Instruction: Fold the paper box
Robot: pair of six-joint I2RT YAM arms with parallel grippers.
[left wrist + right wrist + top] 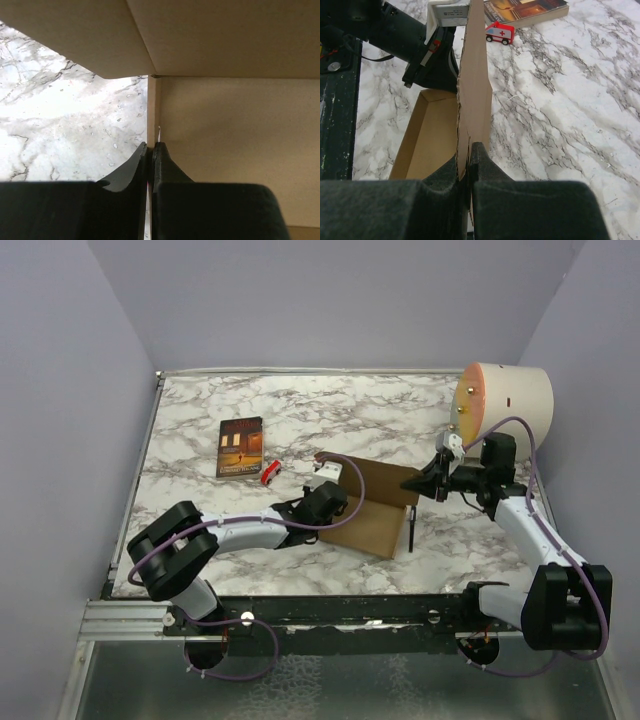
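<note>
The left pincer (150, 147) is at the box's low left side wall and the right pincer (469, 150) is pinching the right end of the box's (370, 530) upright panel, seemingly keeping it erect for folding.

A dark book (240, 446), toy ambulance (270, 473) and cream cylinder (510, 400) rest on marble table (330, 410).

Table top (340, 410): white marble pattern with grey veining, running from side wall to side wall.
Back wall (330, 300): plain pale lavender-grey panel, meeting the table's far edge.
Left wall (60, 420): same plain finish, unmarked.
Right wall (600, 360): same plain finish, unmarked.
Front bar (340, 608): black, scuffed, along the table's near edge.
Rail (125, 618): silver slotted aluminium profile at the near left corner.
Lower surface (340, 690): grey, speckled.
Light: even and diffuse, shadows soft.
</note>
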